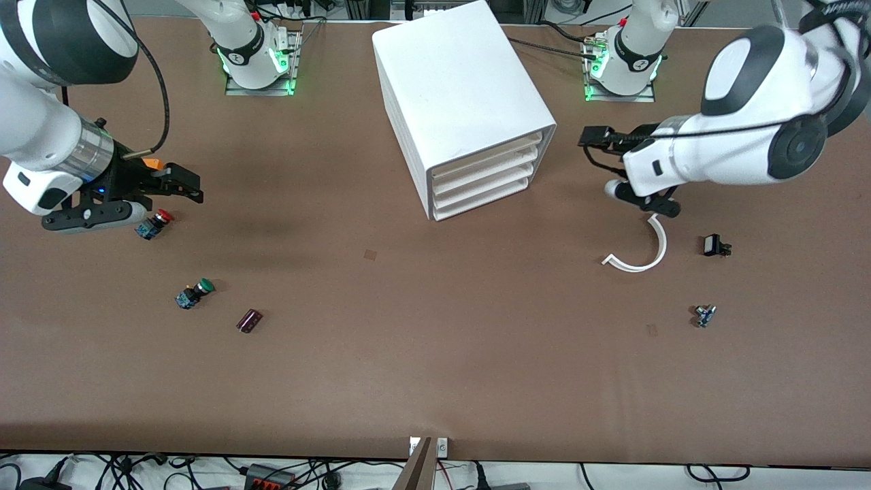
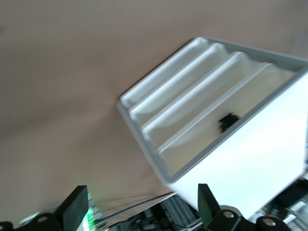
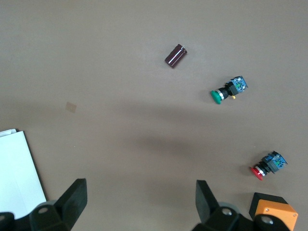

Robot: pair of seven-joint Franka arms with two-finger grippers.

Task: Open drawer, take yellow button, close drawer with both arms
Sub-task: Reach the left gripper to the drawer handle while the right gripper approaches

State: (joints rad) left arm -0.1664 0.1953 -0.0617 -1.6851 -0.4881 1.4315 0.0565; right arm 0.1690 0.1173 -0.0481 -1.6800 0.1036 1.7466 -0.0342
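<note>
Front: drawer (image 1: pixel 486 158) shut in cabinet (image 1: pixel 457 88) mid-table by base edge, button unseen; left wrist: left gripper (image 2: pixel 139 211) fingers apart facing drawer fronts; right wrist: right gripper (image 3: pixel 139 204) spread above table (image 3: pixel 120 96), empty.

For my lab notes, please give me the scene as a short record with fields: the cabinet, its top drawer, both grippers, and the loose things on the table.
cabinet: white four-drawer cabinet, mid-table
top drawer: drawer shut; small dark thing seen through its front in left wrist view, unidentifiable
yellow button: not visible
left gripper: open, empty, beside the cabinet
right gripper: open, empty, over the table, red-capped button off to one side
right arm's end: green-capped button, dark cylinder
left arm's end: white curved strip, black clip, small blue part
</note>
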